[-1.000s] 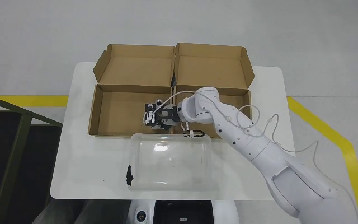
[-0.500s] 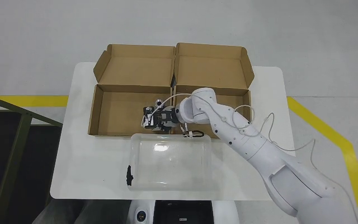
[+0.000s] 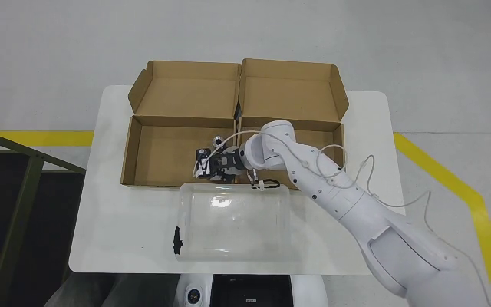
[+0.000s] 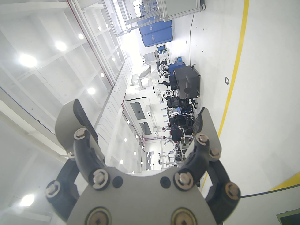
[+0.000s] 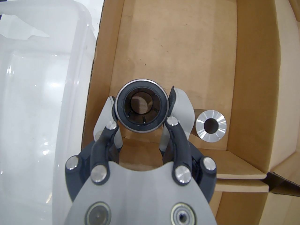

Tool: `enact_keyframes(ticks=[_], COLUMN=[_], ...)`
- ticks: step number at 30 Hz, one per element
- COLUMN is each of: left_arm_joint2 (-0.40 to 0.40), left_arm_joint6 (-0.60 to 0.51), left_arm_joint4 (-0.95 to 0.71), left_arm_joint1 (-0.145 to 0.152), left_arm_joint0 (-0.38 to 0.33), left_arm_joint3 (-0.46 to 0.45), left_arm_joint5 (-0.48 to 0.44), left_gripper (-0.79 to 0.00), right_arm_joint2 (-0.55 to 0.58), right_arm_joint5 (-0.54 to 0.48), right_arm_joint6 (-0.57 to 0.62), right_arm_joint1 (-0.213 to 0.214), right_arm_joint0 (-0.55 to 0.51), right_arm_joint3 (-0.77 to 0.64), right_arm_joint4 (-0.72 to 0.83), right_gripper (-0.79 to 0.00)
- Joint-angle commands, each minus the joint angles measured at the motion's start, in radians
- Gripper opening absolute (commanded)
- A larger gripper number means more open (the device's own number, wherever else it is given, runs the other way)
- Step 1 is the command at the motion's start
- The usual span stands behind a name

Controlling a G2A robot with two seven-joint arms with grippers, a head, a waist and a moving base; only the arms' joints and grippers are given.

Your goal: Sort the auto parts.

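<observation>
My right gripper [image 5: 141, 105] is shut on a black bearing ring with a steel rim [image 5: 120, 104], its bore facing the camera. It hangs inside the left cardboard box [image 5: 178, 36], near the box's front wall. A silver metal sleeve [image 5: 211, 125] stands on the box floor beside the gripper, in the corner by the dividing wall. From above, the right gripper [image 3: 205, 166] points left over the left box [image 3: 157, 150], with the sleeve [image 3: 218, 141] just behind it. My left gripper [image 4: 139, 108] is open, holds nothing and points out across the hall.
A second open cardboard box [image 3: 307, 134] adjoins on the right, under my right arm. A clear plastic bin [image 3: 234, 222] sits in front of both boxes, with a small black piece [image 3: 176, 242] at its left edge. White table [image 3: 107, 207] surrounds them.
My right gripper, still holding the bearing ring, has barely moved. Nothing else has moved.
</observation>
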Motion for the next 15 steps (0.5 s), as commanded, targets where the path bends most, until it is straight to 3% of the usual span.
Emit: enact_keyframes(ticks=[1, 15], left_arm_joint2=[0.0, 0.0], left_arm_joint6=[0.0, 0.0], left_arm_joint4=[0.0, 0.0], left_arm_joint1=[0.0, 0.0], left_arm_joint0=[0.0, 0.0], left_arm_joint3=[0.0, 0.0], left_arm_joint5=[0.0, 0.0], left_gripper=[0.0, 0.0], right_arm_joint2=[0.003, 0.053], right_arm_joint5=[-0.003, -0.007], right_arm_joint6=[0.004, 0.024], right_arm_joint1=[0.0, 0.007], right_arm_joint0=[0.0, 0.003], right_arm_joint3=[-0.005, -0.082], right_arm_joint4=[0.001, 0.026], right_gripper=[-0.428, -0.416])
